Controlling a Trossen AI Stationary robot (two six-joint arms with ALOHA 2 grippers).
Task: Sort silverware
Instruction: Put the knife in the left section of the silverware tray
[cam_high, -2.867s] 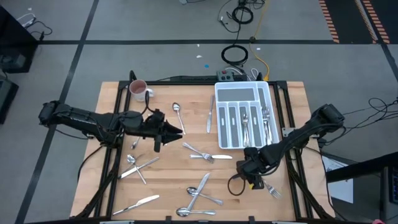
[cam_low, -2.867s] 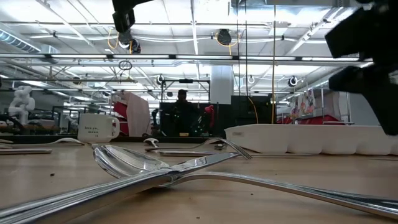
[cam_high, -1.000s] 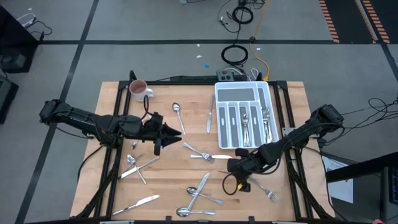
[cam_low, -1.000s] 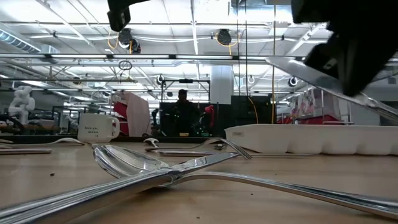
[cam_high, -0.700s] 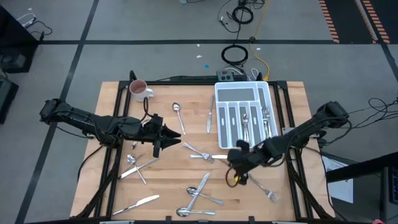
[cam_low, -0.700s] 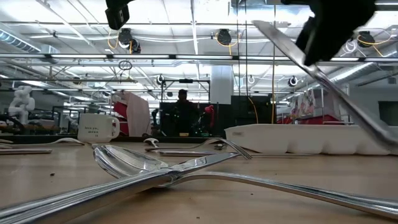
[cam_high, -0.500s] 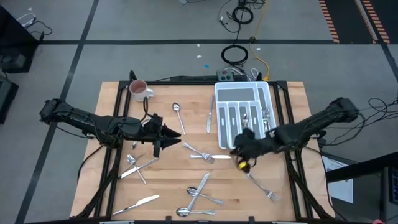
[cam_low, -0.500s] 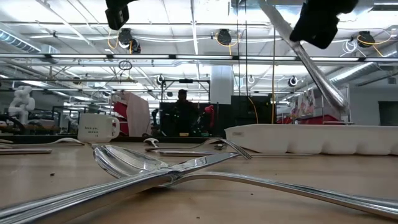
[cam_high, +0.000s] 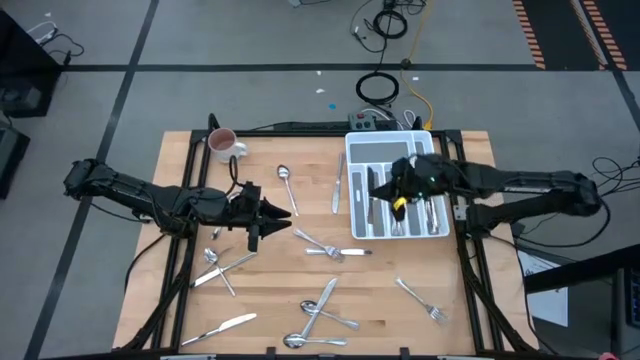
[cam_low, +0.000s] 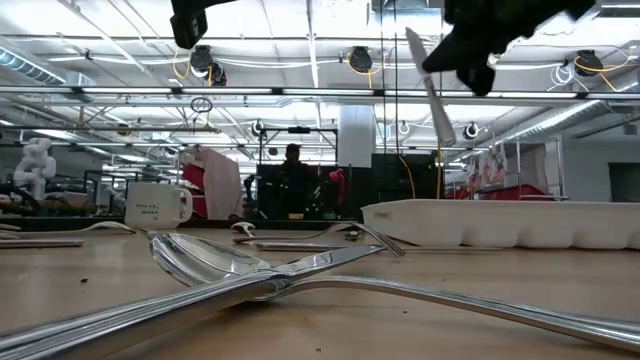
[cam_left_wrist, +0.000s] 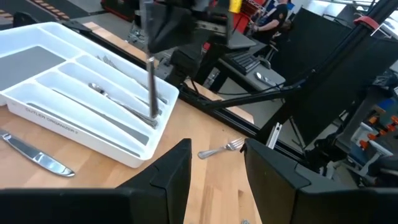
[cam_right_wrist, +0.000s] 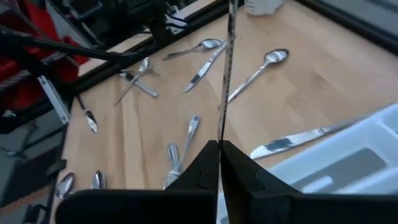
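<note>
Knife (cam_low: 428, 85) clenched in right gripper (cam_high: 397, 190) fingers above tray (cam_high: 352, 190), long axis near upright, blade beyond fingertips, left gripper (cam_high: 290, 211) fingers parted, empty over bare worktop (cam_high: 470, 330).

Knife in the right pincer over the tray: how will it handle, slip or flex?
Probably stiff: the knife runs straight out from the right pincer. Likely slippery: polished metal, pinched partway along, so it may pivot or slide. It hangs tilted above the tray, so it may clatter on release.

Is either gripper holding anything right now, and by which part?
The right gripper holds a table knife partway along its length, above the cutlery tray. The left gripper is open and holds nothing.
</note>
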